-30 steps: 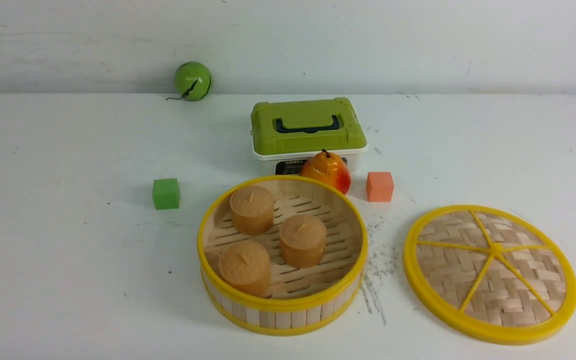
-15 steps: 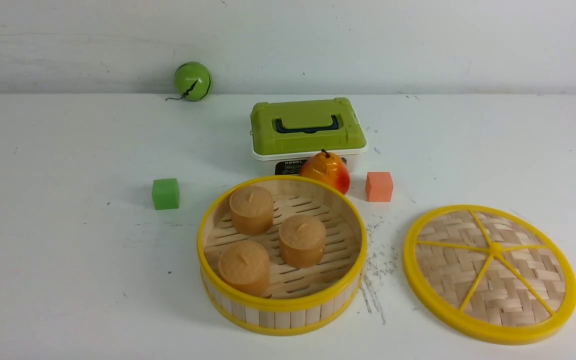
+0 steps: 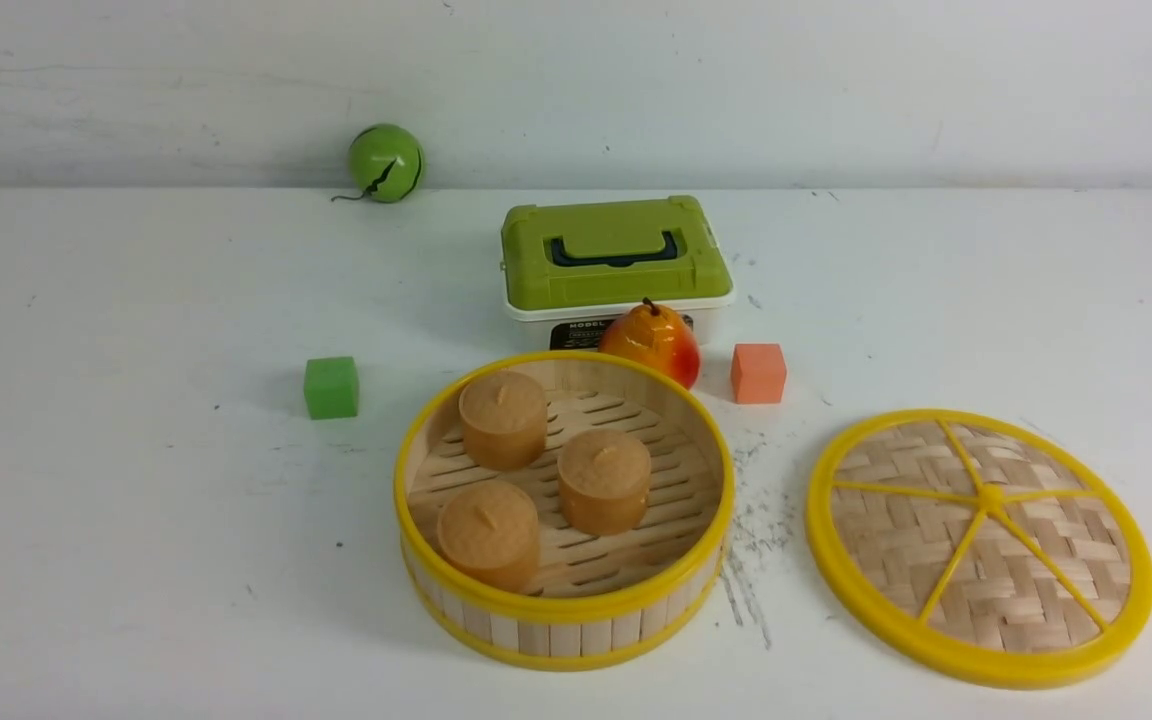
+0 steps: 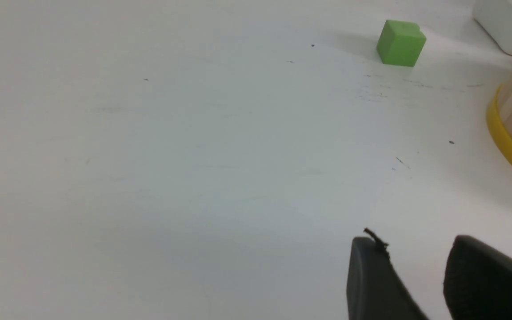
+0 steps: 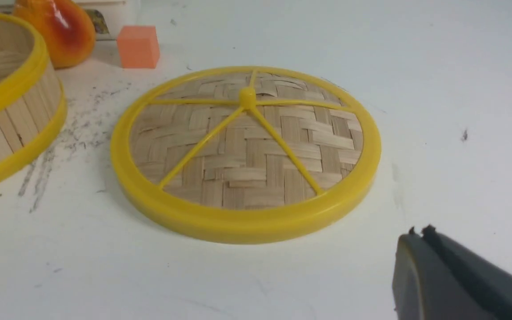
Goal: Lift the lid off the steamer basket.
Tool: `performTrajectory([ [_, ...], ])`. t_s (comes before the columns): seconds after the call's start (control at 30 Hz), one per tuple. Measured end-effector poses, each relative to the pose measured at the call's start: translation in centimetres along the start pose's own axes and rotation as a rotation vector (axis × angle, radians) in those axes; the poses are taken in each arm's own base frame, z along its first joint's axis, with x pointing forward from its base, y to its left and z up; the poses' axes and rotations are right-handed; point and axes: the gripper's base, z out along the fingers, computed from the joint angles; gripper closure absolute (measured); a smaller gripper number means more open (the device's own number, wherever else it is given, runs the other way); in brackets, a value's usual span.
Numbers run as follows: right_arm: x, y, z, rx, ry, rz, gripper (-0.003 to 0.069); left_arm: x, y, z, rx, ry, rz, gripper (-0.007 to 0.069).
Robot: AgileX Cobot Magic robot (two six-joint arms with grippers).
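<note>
Nothing shifted since earlier. Left gripper [image 4: 416, 262] low over bare table [image 3: 136, 520], fingers apart, empty. Right gripper [image 5: 420, 249] beside lid [image 3: 980, 546], fingers together. Lid flat, right of open steamer basket [image 3: 564, 510], clear gap between.

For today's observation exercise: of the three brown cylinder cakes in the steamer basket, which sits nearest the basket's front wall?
The front-left brown cylinder cake; the other two sit farther back on the slatted floor.

Three buns [image 3: 503, 418], two cubes [image 3: 331, 387]
</note>
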Motion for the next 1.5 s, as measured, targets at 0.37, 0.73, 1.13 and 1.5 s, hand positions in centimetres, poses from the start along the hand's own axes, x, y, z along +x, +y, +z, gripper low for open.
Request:
performTrajectory([
  [0.37, 0.10, -0.02, -0.08, 0.004, 0.030, 0.001, 0.0677, 0.00, 0.00, 0.00, 0.000, 0.000, 0.000, 0.0384],
  [0.73, 0.10, -0.03, -0.08, 0.006, 0.030, 0.001, 0.0671, 0.00, 0.00, 0.00, 0.000, 0.000, 0.000, 0.0384],
  [1.13, 0.10, -0.03, -0.08, 0.006, 0.030, -0.002, 0.0660, 0.00, 0.00, 0.00, 0.000, 0.000, 0.000, 0.0384],
  [1.5, 0.10, -0.03, -0.08, 0.006, 0.030, -0.003, 0.0649, 0.00, 0.00, 0.00, 0.000, 0.000, 0.000, 0.0384],
])
